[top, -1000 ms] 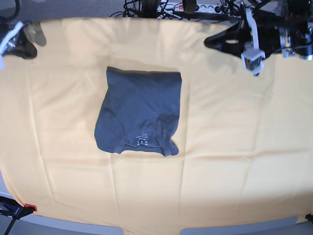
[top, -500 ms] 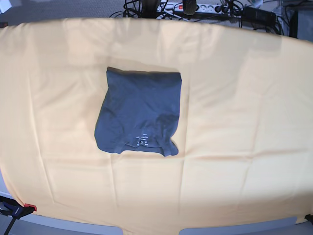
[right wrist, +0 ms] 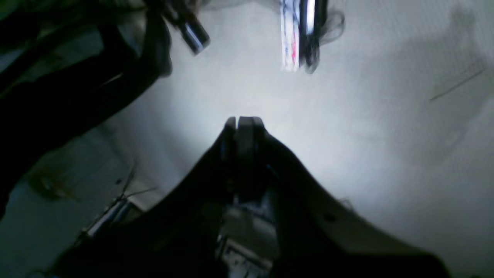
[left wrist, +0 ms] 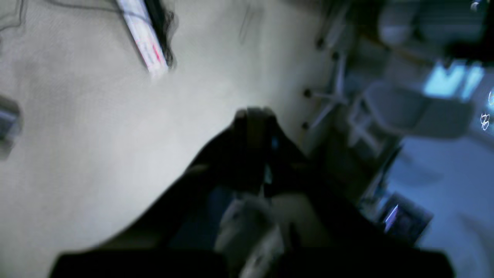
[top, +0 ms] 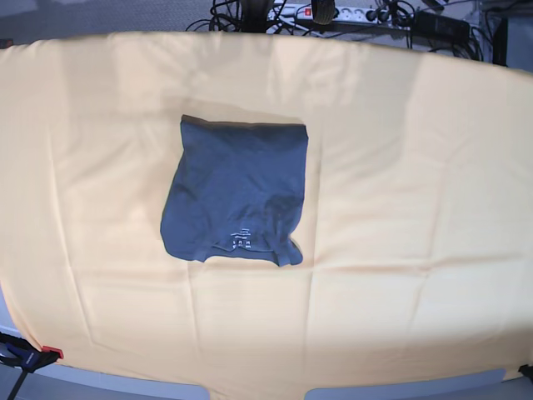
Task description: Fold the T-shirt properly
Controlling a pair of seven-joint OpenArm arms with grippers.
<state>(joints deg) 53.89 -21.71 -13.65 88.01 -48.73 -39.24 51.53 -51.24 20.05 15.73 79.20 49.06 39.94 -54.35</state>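
In the left wrist view, the left gripper (left wrist: 252, 116) is a dark blurred shape with its two fingertips pressed together and nothing between them; behind it I see a pale grey floor (left wrist: 77, 154), a white power strip (left wrist: 144, 42) with a red mark, and on the right side some chair legs (left wrist: 332, 92) and bluish furniture that is too blurred to name. In the right wrist view, the right gripper (right wrist: 244, 122) also has its fingertips together and holds nothing; it points at the same pale floor (right wrist: 386, 154), with the power strip (right wrist: 293, 34) and dark cables near the top, and a dark part of the machine fills the upper left corner. In the base view, no arm is visible. The T-shirt (top: 237, 196) lies folded into a compact, roughly rectangular packet on the yellow-orange table cloth (top: 416, 208), a little left of the middle, with its small pale label (top: 241, 239) showing near the front edge. The front right corner of the packet is slightly rumpled. Cables and the power strip (top: 333, 12) lie on the floor behind the table, and a clamp (top: 29, 358) with a red tip holds the cloth at the front left corner.
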